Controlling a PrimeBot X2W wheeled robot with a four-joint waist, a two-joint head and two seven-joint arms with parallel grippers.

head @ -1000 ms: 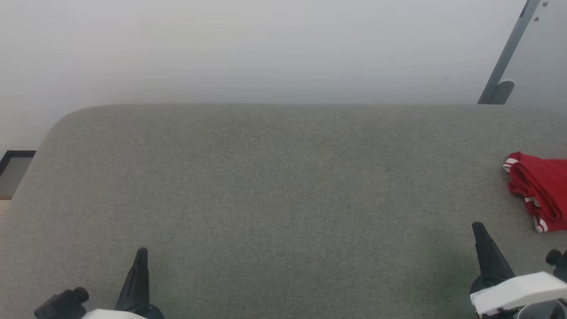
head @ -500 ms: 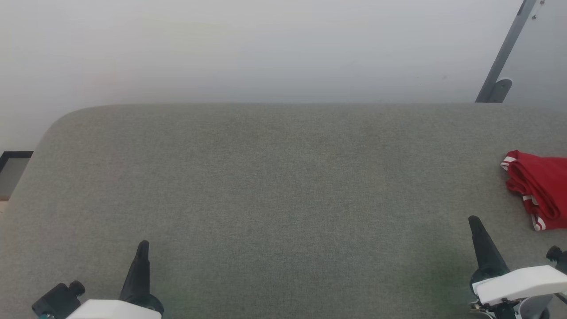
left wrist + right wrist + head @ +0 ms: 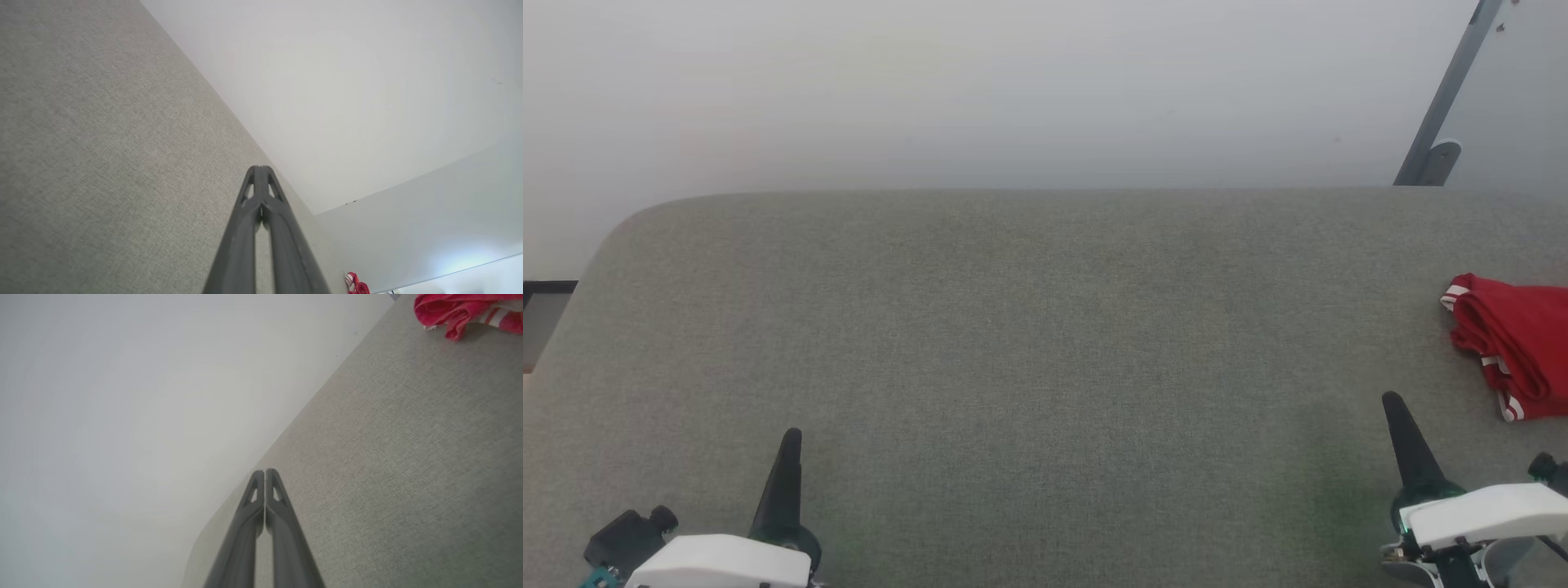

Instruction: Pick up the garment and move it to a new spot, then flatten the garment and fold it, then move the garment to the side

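A: Quick one. Where's the garment?

B: At the right end of the desk, roughly mid-depth. It's a bunched red heap lying on the grey fabric top, with white double-stripe trim at its near and far-left edges. The head view cuts off its right part.

A: Left fingers?

B: Near left, over the desk, pressed together to a single point and gripping nothing. The left wrist view confirms it: the two tips meet, with grey fabric under them. The garment is a tiny red scrap way off at the other end.

A: Right fingers?

B: Near right, also pinched tight with only a hairline seam between them, and empty. The tips point towards the far side, tilted slightly left. The garment is near them, further right and a bit farther back, and clearly apart from them. In the right wrist view the tips sit over the desk's edge, and the garment is in the upper right corner.

A: Anything else?

B: A pale wall behind the desk. A grey metal bar leans at far right. A dark frame pokes out past the desk's left edge.
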